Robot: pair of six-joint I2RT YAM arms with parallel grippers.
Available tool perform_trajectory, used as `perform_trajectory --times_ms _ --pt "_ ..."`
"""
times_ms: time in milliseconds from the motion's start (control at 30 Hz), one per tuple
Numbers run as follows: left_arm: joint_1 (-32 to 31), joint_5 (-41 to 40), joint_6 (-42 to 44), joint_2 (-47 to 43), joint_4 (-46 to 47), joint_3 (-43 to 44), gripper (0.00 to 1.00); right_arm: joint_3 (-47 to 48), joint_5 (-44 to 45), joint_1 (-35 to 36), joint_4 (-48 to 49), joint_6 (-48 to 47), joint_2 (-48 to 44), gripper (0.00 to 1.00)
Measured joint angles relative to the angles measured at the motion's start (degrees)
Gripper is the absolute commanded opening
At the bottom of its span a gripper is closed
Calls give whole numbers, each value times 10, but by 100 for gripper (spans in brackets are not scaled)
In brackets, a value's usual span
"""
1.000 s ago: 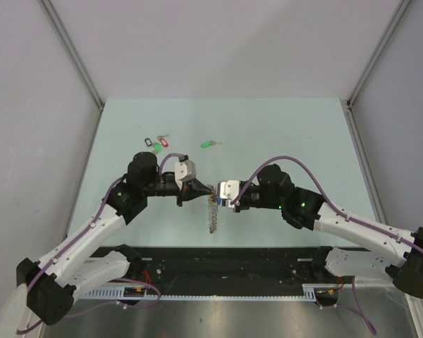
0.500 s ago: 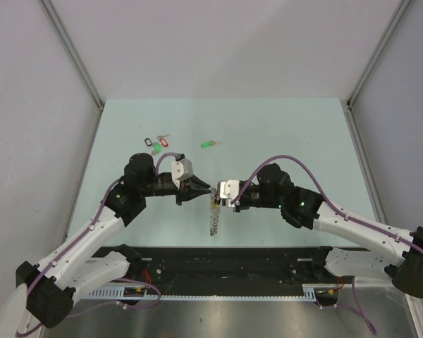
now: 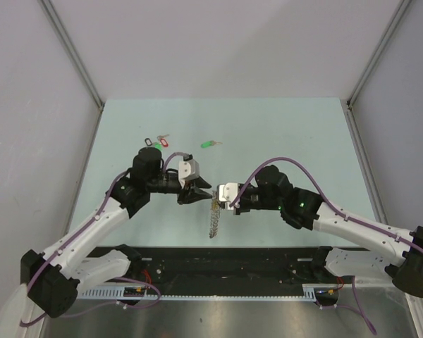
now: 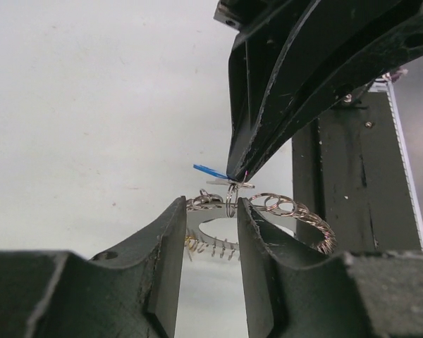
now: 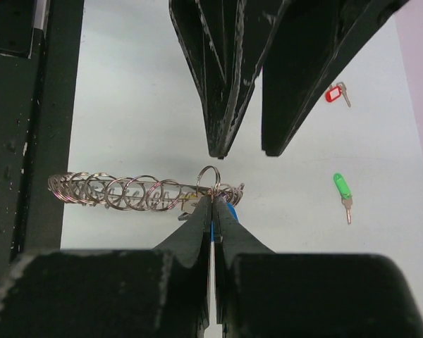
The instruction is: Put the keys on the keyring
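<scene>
You're partway through, with one key in hand and several more not yet on the keyring. The right jaws are clamped shut on the blue key [image 5: 230, 209]. They hold it up off the desk [image 3: 289, 134], in the gap between the two arms. The keyring [image 3: 213, 217] extends from that same pinch point, its coils sticking out level toward the front edge of the desk. The left jaws stand open just beside it, gripping nothing, and in the left wrist view a small wire loop at the top of the keyring sits between their tips.

Since nothing else holds the keyring up, the blue key is probably hooked into the coil already. The pictures don't settle this, though, because the right jaws may be pinching the wire along with the key. Check that before you count the blue key as done.

The green key [image 3: 209, 144] lies loose on the desk, well beyond both arms toward the far side. The bunch of tagged keys [image 3: 156, 144] sits to its left and is part of your job too.

You have yet to confirm the blue key is seated, fetch the green key and the tagged keys, and thread them on. One arm will need to keep the keyring steady while the other does that.
</scene>
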Motion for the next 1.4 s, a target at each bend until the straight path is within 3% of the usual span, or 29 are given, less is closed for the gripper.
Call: perform_trajectory --times_ms 467,567,633,667,1033,1400 --pt "-15 35 38 60 -63 30 29 0 0 12 0 -5 0 0" --pt "-18 38 39 66 -66 32 20 0 0 14 0 -5 0 0" --pt "-20 39 39 71 -70 34 3 0 2 16 0 -7 0 0" --pt "-20 40 40 74 -73 36 0 0 5 16 0 -7 0 0" --pt "-21 28 36 78 -82 46 0 0 30 16 -4 -10 -1 0" --pt "2 7 -78 -17 53 -28 0 0 23 13 28 -11 -1 0"
